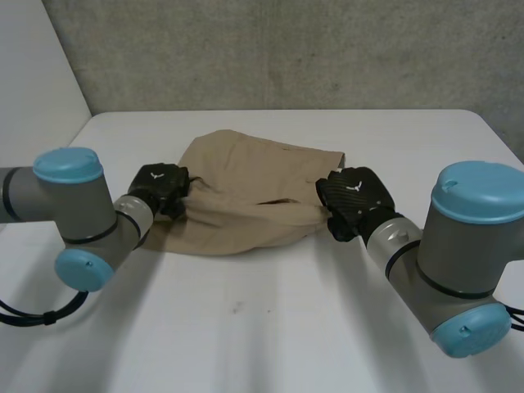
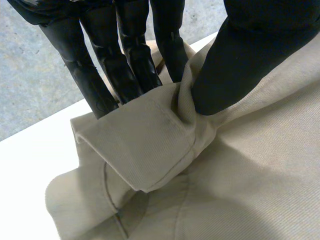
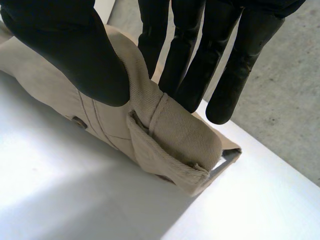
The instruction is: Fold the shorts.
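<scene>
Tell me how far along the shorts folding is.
Early to midway. Done: the left hand and right hand each pinch an edge of the tan shorts between thumb and fingers. In hand: those edges are bunched up. Left: laying the fold flat and letting go.

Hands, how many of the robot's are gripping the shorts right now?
2. The left hand pinches the shorts at the edge on its own side; the right hand pinches the opposite edge.

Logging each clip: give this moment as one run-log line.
task: fold shorts | left hand: pinching shorts, left edge | right hand: pinching shorts, right edge | shorts: tan, rumpled, on table
</scene>
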Motion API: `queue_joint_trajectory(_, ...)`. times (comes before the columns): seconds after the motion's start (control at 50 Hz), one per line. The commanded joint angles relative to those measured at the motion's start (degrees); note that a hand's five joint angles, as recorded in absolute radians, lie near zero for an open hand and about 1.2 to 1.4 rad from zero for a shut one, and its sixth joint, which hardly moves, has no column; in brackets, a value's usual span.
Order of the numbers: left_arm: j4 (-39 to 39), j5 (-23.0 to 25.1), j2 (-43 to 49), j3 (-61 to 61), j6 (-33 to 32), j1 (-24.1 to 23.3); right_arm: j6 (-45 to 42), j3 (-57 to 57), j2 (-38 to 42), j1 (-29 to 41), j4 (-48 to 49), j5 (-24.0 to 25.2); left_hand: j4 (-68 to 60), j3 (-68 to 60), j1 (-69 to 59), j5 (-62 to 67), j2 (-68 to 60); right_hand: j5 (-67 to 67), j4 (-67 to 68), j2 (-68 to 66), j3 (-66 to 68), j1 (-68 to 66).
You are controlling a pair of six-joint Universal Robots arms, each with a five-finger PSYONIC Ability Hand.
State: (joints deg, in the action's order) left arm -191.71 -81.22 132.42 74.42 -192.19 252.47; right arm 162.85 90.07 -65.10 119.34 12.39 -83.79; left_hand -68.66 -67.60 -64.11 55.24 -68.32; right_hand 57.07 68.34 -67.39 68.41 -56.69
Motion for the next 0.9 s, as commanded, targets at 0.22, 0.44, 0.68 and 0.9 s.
queue_joint_trajectory(0.22,14.96,-0.60,-48.19,-0.75,0.33,0.91,-1.75,-18.24,-18.12,-1.74,-7.54,-0.32,-11.34,-12.40,-15.89,14.76,-11.68,12.93,11.66,-12.61,11.59,-23.31)
queue_joint_trajectory(0.44,15.05,-2.18,-56.65,-11.30,0.94,1.35,-1.31,-30.21,-24.10,-1.74,-10.63,-1.80,-11.34,-12.40,-15.89,14.76,-11.68,12.93,11.66,-12.61,11.59,-23.31)
queue_joint_trajectory(0.68,15.31,-2.01,-41.84,-6.31,0.94,1.00,-1.57,-26.80,-16.48,-0.86,-16.87,-3.57,-11.34,-12.40,-15.89,14.76,-11.68,12.93,11.66,-12.61,11.59,-23.31)
queue_joint_trajectory(0.9,10.75,-4.55,-15.62,-15.43,0.51,-2.25,-1.48,-28.10,1.10,-0.77,-9.87,-4.88,-11.34,-12.40,-15.89,14.76,-11.68,12.93,11.66,-12.61,11.59,-23.31)
